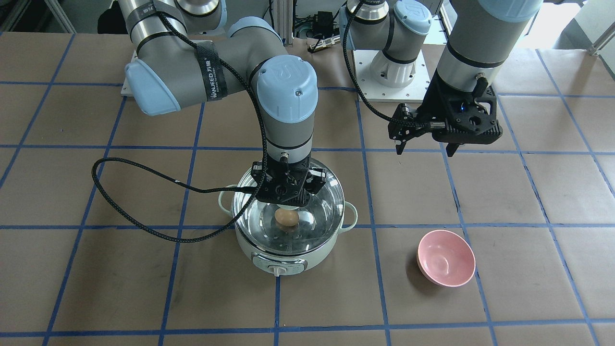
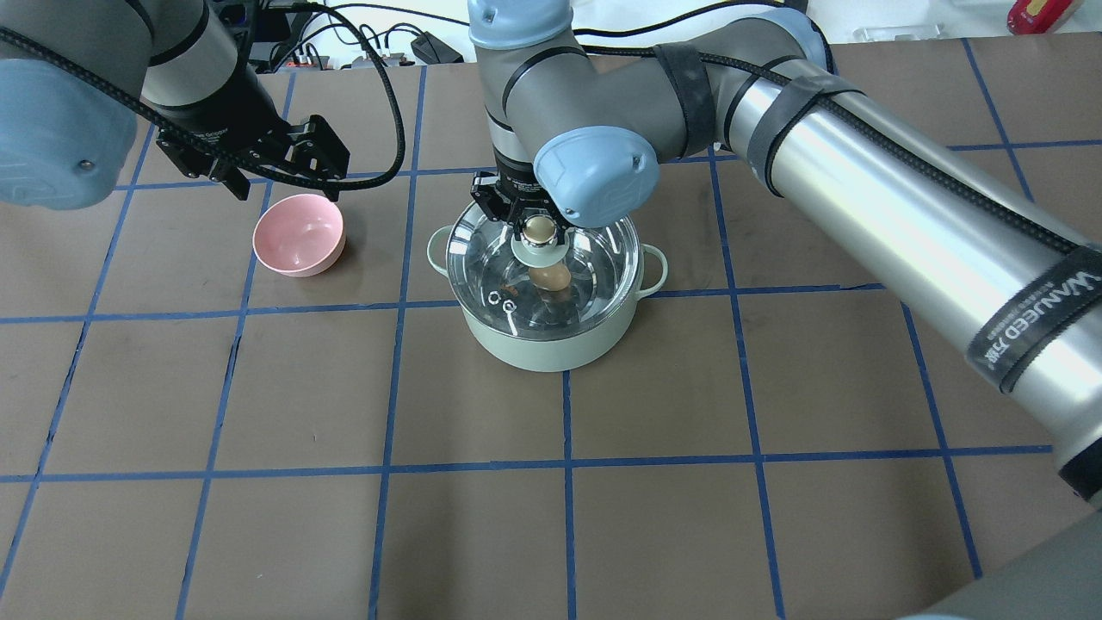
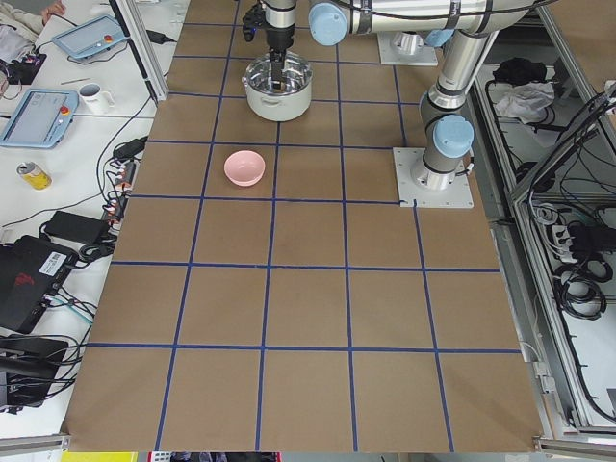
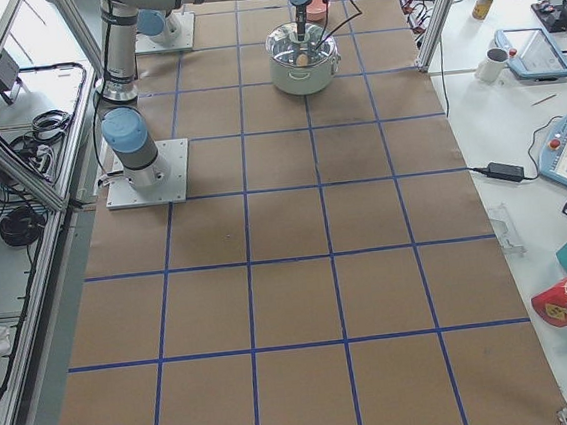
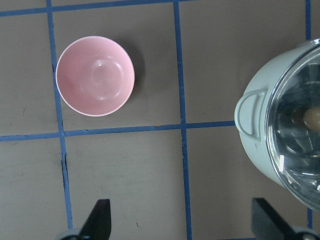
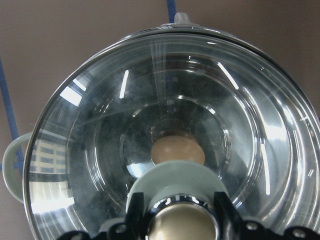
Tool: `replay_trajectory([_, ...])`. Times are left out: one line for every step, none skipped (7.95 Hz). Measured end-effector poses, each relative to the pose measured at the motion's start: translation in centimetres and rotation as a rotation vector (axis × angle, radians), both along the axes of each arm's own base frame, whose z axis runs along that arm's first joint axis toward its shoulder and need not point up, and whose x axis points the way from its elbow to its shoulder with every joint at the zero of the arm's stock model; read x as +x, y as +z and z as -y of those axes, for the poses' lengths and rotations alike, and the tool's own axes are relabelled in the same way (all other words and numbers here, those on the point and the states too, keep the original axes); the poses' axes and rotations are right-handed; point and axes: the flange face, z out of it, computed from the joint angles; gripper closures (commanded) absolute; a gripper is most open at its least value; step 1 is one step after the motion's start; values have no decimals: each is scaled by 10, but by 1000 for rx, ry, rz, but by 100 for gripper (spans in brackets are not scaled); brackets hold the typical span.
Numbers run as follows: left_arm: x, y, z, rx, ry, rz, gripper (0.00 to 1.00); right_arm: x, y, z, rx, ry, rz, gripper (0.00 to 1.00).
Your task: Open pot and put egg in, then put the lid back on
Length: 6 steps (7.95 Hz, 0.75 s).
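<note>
The mint-green pot (image 1: 269, 257) stands on the table with the tan egg (image 1: 287, 217) lying on its steel bottom. The clear glass lid (image 1: 326, 202) sits over the pot's mouth; I cannot tell whether it rests on the rim or hangs just above it. My right gripper (image 2: 541, 231) is shut on the lid's beige knob. The right wrist view shows its fingers (image 6: 225, 212) on either side of the knob and the egg (image 6: 177, 150) through the glass lid (image 6: 100, 150). My left gripper (image 1: 425, 146) is open and empty, raised off the table to the pot's left.
An empty pink bowl (image 2: 299, 234) stands left of the pot (image 2: 542, 344), far below my left gripper (image 2: 284, 176); it also shows in the left wrist view (image 5: 95, 76). The right arm's black cable (image 1: 144, 221) loops over the table beside the pot.
</note>
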Motion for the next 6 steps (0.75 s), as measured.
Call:
replay_trajectory([0, 0, 0, -1, 0, 0, 0, 0, 0, 0, -1, 1, 0, 22])
replay_trajectory([0, 0, 1, -1, 0, -1, 0, 0, 0, 0, -2, 3, 1, 1])
replay_trajectory([0, -1, 1, 0, 0, -1, 0, 0, 0, 0, -2, 14, 0, 0])
replay_trajectory([0, -1, 1, 0, -1, -1, 0, 0, 0, 0, -3, 26, 1, 0])
replay_trajectory([-1, -2, 2, 1, -2, -1, 0, 0, 0, 0, -4, 32, 1, 0])
replay_trajectory([-1, -2, 2, 1, -3, -2, 0, 0, 0, 0, -4, 34, 1, 0])
